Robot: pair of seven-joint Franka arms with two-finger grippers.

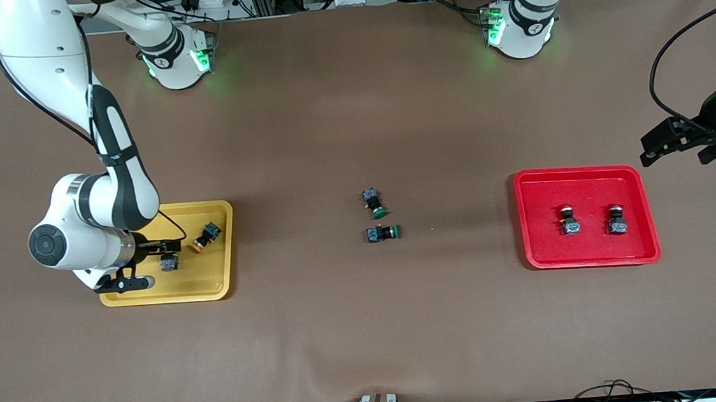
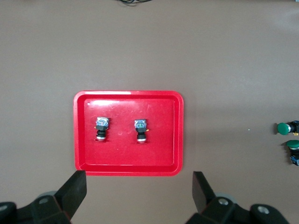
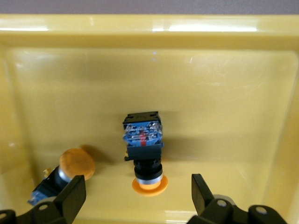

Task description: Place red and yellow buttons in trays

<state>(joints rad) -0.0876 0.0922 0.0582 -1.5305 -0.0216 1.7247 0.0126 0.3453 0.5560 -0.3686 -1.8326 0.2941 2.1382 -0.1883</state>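
The yellow tray (image 1: 201, 282) lies toward the right arm's end of the table and holds two yellow-capped buttons. One button (image 1: 170, 262) lies just under my right gripper (image 1: 154, 255). In the right wrist view this button (image 3: 143, 140) lies on the tray floor (image 3: 210, 93) between the open fingers, untouched, with my right gripper (image 3: 138, 198) low over it. The other yellow-capped button (image 1: 205, 236) lies beside it and shows in the right wrist view (image 3: 65, 170). The red tray (image 1: 586, 183) holds two buttons (image 1: 568, 221) (image 1: 616, 220). My left gripper (image 1: 679, 140) waits open and empty, high by the red tray (image 2: 159, 154).
Two green-capped buttons (image 1: 374, 203) (image 1: 383, 232) lie on the brown mat mid-table between the trays; they also show at the edge of the left wrist view (image 2: 287, 127). The yellow tray's raised rim (image 3: 149, 23) stands around my right gripper.
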